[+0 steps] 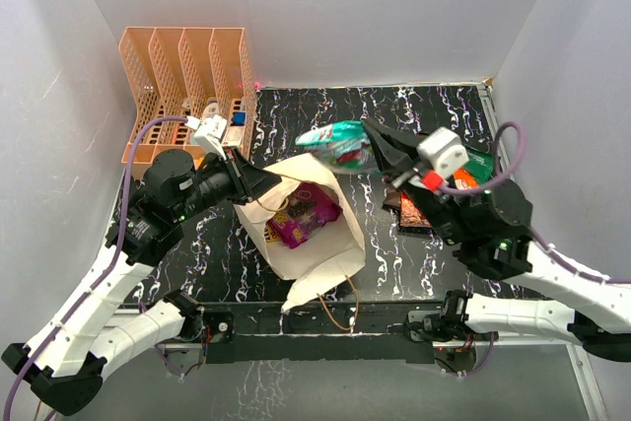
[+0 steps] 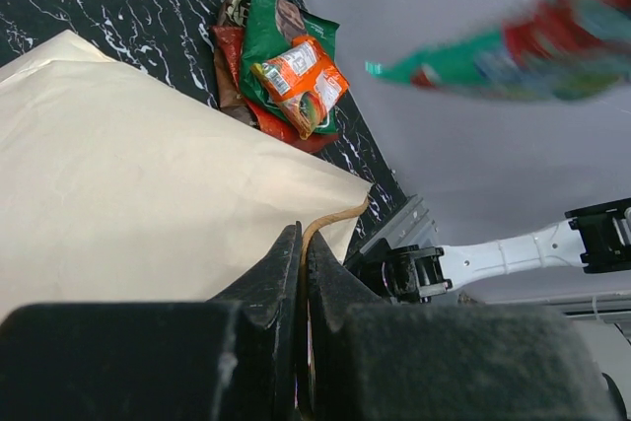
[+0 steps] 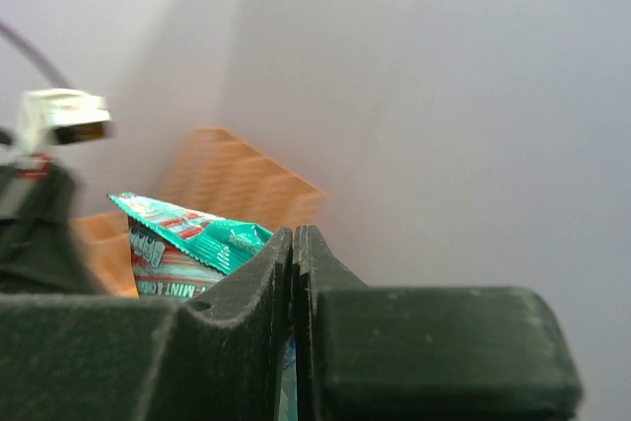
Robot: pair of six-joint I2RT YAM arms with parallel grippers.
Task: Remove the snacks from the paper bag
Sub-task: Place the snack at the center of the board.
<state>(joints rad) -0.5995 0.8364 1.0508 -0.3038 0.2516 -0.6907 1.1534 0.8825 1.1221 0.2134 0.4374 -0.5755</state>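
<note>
The cream paper bag (image 1: 315, 244) lies open in the middle of the table, with a purple packet (image 1: 301, 216) inside. My left gripper (image 1: 264, 182) is shut on the bag's brown cord handle (image 2: 325, 221) at its left rim. My right gripper (image 1: 378, 150) is shut on a green and red packet (image 1: 335, 143) and holds it in the air above the bag's far rim; it shows blurred in the left wrist view (image 2: 513, 46) but sharp in the right wrist view (image 3: 187, 239). A pile of green, orange and dark snacks (image 2: 286, 71) lies on the table right of the bag.
An orange slotted organizer (image 1: 187, 91) with small white and blue items stands at the back left. The black marbled table (image 1: 414, 110) is walled by white panels. A second cord handle (image 1: 340, 308) hangs at the bag's near edge.
</note>
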